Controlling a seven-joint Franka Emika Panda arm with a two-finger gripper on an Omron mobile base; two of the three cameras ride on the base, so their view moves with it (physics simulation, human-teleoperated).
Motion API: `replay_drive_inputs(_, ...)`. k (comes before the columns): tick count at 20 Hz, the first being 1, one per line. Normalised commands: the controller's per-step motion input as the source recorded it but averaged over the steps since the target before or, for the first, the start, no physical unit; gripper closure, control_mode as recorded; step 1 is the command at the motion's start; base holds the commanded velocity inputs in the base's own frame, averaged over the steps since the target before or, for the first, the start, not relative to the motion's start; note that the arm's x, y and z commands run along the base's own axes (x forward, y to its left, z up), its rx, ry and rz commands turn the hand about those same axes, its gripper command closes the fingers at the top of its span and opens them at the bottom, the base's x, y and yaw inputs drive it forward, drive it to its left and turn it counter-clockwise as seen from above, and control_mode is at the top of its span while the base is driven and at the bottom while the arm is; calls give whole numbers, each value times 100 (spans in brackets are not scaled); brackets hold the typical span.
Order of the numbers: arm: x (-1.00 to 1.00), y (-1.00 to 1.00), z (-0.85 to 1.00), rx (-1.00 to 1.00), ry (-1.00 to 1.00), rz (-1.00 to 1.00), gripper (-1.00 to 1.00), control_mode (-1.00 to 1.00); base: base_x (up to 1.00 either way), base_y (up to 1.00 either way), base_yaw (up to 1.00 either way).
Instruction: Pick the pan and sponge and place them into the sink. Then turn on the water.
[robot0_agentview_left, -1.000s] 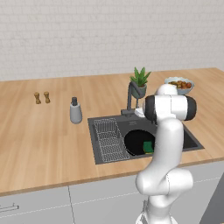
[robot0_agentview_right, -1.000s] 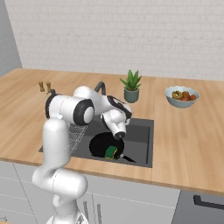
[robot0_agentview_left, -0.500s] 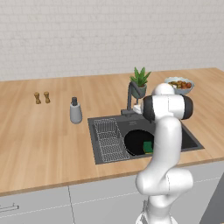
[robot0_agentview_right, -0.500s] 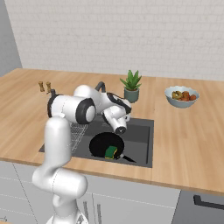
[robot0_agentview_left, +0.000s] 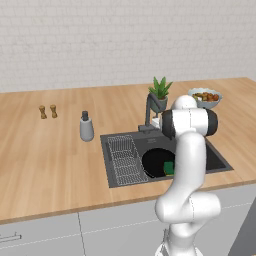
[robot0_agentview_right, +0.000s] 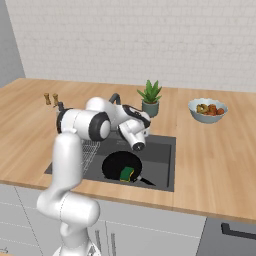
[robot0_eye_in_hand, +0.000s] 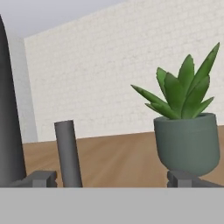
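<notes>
The white arm is bent at the elbow and reached forward, the wrist angled downward. The gripper (robot0_eye_in_hand: 111, 179) is held level, fingers (robot0_eye_in_hand: 41, 178) spread wide, nothing between them.

One pan (robot0_agentview_right: 118, 163) lies in the one sink (robot0_agentview_right: 161, 150), and one sponge (robot0_agentview_right: 126, 173) rests on it. One faucet (robot0_agentview_left: 150, 107) rises at the sink's back edge. On the bench (robot0_agentview_left: 45, 155) stand one grey soap bottle (robot0_agentview_left: 86, 127), two small brown shakers (robot0_agentview_left: 48, 111) side by side, one potted plant (robot0_agentview_right: 150, 98) and one bowl (robot0_agentview_right: 207, 110) of fruit. One wire rack (robot0_agentview_left: 124, 159) sits in the sink's left part. One robot arm (robot0_agentview_left: 187, 165) stands before the bench.
</notes>
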Motion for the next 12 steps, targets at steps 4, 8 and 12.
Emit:
replay_drive_inputs(4,5,0,0,0,1,0,-100,-100,0,0,0)
replay_drive_inputs(8,7,0,0,0,0,0,-100,-100,0,0,0)
replay_drive_inputs(12,1,0,0,0,0,0,-100,-100,0,0,0)
